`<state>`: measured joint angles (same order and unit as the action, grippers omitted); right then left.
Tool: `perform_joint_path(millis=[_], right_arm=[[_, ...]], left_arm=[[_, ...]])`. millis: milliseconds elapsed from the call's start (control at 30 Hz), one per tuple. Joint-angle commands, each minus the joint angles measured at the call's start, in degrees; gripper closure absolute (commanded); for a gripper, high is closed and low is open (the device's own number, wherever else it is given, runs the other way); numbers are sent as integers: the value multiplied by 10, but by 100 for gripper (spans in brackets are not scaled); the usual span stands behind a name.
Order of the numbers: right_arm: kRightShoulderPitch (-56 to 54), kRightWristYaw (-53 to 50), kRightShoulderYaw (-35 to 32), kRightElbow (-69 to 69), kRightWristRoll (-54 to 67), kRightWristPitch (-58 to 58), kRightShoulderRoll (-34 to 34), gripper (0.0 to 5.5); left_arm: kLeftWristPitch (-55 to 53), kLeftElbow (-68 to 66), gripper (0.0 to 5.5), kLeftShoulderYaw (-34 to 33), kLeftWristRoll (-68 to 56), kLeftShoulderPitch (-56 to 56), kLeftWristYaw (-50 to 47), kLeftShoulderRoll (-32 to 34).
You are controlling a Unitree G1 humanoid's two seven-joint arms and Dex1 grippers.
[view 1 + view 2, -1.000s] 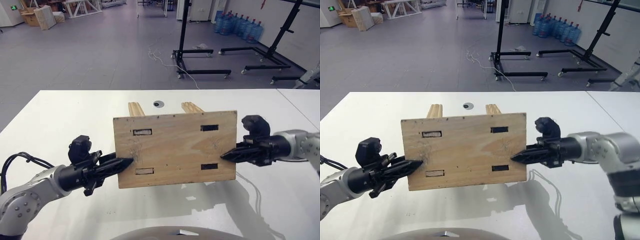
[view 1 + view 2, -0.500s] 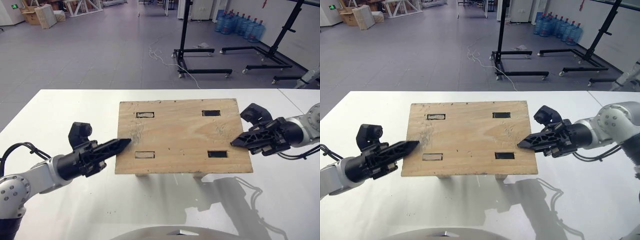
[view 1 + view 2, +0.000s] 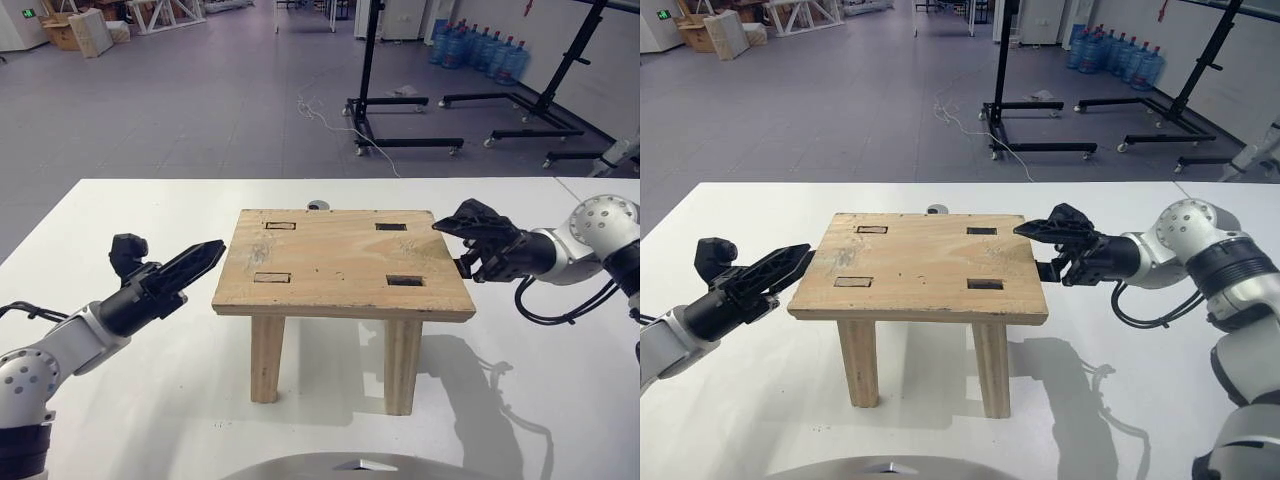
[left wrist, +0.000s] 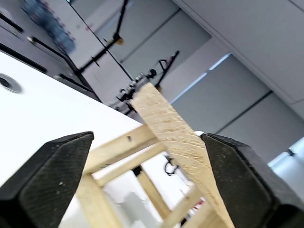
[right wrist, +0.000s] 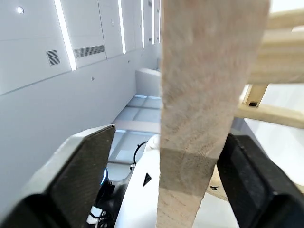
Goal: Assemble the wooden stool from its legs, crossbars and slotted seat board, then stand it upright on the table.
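Find the wooden stool upright on the white table, near its middle, resting on its legs. Count 4 rectangular slots in the seat board, lying flat on top. See pale crossbars under the seat in the left wrist view.

Place the left gripper just beside the seat's left edge, jaws apart, with the board edge running between the 2 fingers. Cannot tell contact there.

Place the right gripper at the seat's right rear corner, jaws apart, 1 finger above the board and 1 below. Confirm in the right wrist view: board edge between the fingers, touching or not unclear.

Note a round grommet in the table just behind the stool. Beyond the table, see black wheeled stands and blue water bottles on the floor.
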<state>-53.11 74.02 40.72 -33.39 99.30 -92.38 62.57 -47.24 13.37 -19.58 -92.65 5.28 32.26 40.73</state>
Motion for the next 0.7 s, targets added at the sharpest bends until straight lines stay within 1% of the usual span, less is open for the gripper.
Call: perform_joint_path(millis=[33,133,200,267,300,400,433,500,567,600,633,700], right_arm=[[53,-44,-60,15,35,-1,32,186],[112,-81,-134,36,37,0,45,186],[166,-148,-210,32,28,52,47,186],[220,-206,-289,36,28,104,45,186],[249,-219,-321,50,28,110,47,186],[435,-222,-454,189,28,123,54,186],[502,-233,-497,242,28,133,41,186],[636,-277,-573,348,47,167,-12,186],[743,-316,-621,447,93,202,-59,186],[774,-325,-633,483,110,211,-72,186],[795,-326,-639,514,116,215,-81,186],[802,-311,-637,551,104,212,-86,186]], left_arm=[[47,21,70,-31,48,-26,-4,-31],[59,22,70,-49,67,-25,3,-41],[66,34,70,-64,87,-8,18,-41],[73,56,70,-93,97,30,32,-48],[76,67,70,-106,99,51,35,-53],[68,132,70,-127,129,172,87,-63],[57,157,70,-127,129,219,112,-66],[41,227,70,-103,143,310,177,-65],[30,293,70,-77,129,350,196,-60],[30,314,70,-69,124,358,197,-57],[29,326,70,-64,120,361,199,-53],[25,331,70,-45,128,351,205,-35]])
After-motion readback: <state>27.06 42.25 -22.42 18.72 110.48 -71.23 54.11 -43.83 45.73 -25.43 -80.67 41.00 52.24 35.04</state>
